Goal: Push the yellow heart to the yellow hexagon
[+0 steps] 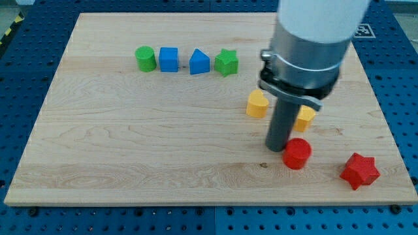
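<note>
The arm's grey body hides part of the yellow hexagon (305, 117), leaving only its right portion visible. My tip (277, 147), a bare rod holding nothing, sits just left of the red cylinder (296, 153), seemingly touching it. The yellow heart (257, 104) lies up-left of that cylinder, near the hexagon. A red star (359, 171) rests close to the wooden board (130, 143)'s lower-right edge.
</note>
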### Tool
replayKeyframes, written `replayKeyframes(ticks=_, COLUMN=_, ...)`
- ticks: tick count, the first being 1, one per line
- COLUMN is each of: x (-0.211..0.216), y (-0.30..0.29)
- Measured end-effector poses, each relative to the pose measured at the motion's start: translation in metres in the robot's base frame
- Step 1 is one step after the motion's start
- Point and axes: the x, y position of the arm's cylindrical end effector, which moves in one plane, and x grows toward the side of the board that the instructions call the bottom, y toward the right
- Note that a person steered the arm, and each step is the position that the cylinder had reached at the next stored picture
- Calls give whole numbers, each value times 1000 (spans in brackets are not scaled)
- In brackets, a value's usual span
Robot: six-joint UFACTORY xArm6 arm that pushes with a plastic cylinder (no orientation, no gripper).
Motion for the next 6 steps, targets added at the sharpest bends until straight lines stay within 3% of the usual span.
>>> replayKeyframes(ticks=2, x=18, y=44)
replayKeyframes(ticks=6, x=-57, y=-105)
